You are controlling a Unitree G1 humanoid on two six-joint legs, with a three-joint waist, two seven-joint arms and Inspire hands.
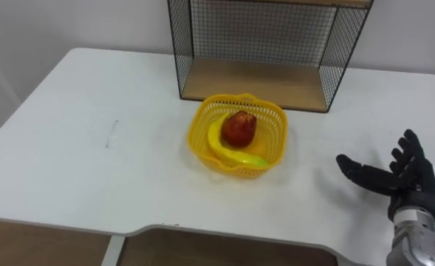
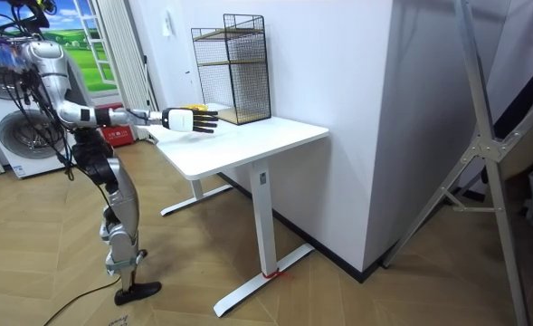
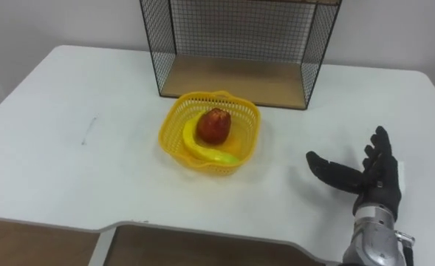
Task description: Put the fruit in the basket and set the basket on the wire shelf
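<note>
A yellow basket (image 1: pixel 204 117) (image 3: pixel 171 118) stands on the white table (image 1: pixel 91 148), just in front of the black wire shelf (image 1: pixel 261 81) (image 3: pixel 235 77) (image 2: pixel 233 68) with its wooden floor. Inside the basket lie a red apple (image 1: pixel 238 128) (image 3: pixel 213 125) and a yellow banana (image 1: pixel 228 152) (image 3: pixel 206 153). My right hand (image 1: pixel 402 181) (image 3: pixel 368 181) (image 2: pixel 190 119) hovers over the table to the right of the basket, apart from it, fingers spread open and holding nothing.
I stand at the table's long side, a white wall behind it. Bare tabletop stretches left of the basket. The shelf's lower level (image 1: pixel 254 80) is bare wood. A washing machine (image 2: pixel 22 127) stands behind me in the room view.
</note>
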